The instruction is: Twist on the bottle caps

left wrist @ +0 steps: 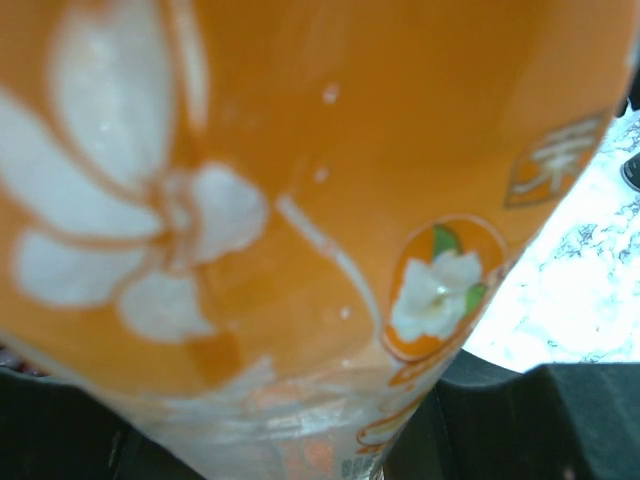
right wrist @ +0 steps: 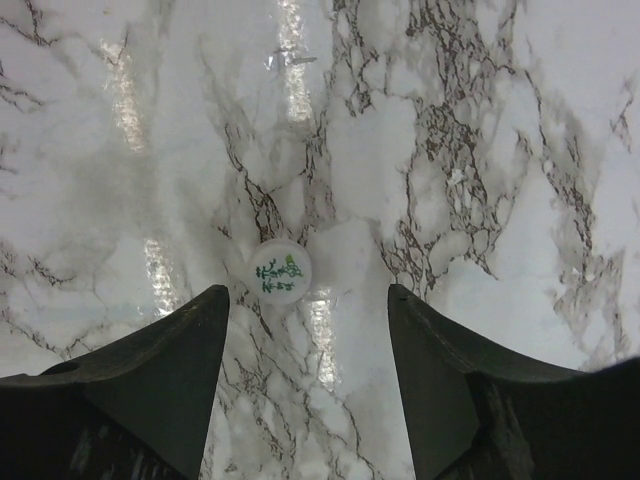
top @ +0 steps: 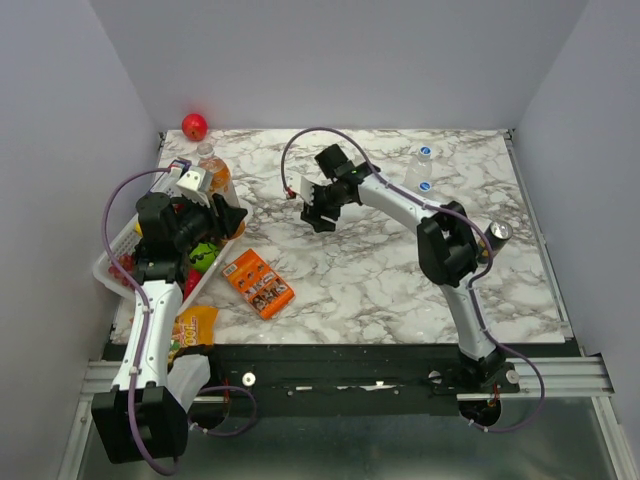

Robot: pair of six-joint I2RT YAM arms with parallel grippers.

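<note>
Now hovers spread right gripper (right wrist: 305,292) over cap (right wrist: 280,270), slightly left of centre in the gap; clamps bottle (left wrist: 300,200) in left gripper (top: 205,195).

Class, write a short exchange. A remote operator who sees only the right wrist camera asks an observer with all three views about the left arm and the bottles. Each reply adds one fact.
Operator: My right gripper is open, with a white cap on the table ahead. What is the left arm doing?
Observer: The left gripper is shut on the orange bottle.
Operator: Where is it?
Observer: At the table's left side, at the far end of the white basket.
Operator: And the clear bottles?
Observer: Two stand far right, each topped by a blue cap.
</note>
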